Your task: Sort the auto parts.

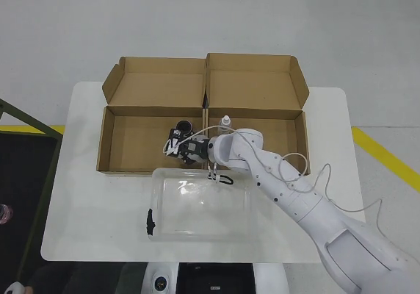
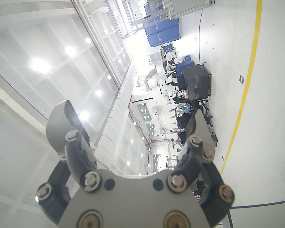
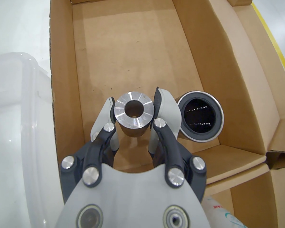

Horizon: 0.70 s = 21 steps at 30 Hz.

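White table [image 1: 85, 147] carries two open boxes and a clear bin [image 1: 195, 224]. Right gripper [image 3: 134, 103] is clamped on the outer wall of a steel sleeve [image 3: 133, 129], bore end facing the wrist, low over one box [image 3: 133, 36] floor. This grip probably keeps the part upright for set-down. Just beside one finger, a bearing [image 3: 199, 119] lies in the same box, which likely collects cylindrical parts. Behind the wrist, the bin is empty. Left gripper [image 2: 131, 110] is spread, empty, aimed at the ceiling.
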### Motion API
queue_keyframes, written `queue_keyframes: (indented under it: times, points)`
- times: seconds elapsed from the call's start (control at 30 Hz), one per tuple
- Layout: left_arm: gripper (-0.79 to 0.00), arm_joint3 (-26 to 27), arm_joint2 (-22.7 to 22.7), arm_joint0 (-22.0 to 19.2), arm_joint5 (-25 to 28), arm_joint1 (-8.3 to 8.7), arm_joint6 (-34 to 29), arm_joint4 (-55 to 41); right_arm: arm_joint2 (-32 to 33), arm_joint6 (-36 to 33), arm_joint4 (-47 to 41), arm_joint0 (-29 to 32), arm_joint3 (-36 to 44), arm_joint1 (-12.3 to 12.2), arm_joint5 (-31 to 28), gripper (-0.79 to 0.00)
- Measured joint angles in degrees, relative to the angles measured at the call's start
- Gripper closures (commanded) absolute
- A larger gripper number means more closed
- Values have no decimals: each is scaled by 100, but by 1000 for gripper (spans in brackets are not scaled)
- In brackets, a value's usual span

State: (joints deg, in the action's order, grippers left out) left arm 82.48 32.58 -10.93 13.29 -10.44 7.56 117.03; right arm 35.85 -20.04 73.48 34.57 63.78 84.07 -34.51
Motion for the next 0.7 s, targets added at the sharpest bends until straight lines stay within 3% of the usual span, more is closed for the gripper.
queue_keyframes:
  times: [0.13, 0.37, 0.7]
  points:
    - [-785, 0, 0, 0, 0, 0, 0, 0, -10, -84, 62, -17, -60, 26, -13, -249]
    - [-785, 0, 0, 0, 0, 0, 0, 0, 25, -227, 114, -3, -69, 56, -4, -326]
    - [-785, 0, 0, 0, 0, 0, 0, 0, 175, -196, 159, 87, 254, 38, -135, -339]
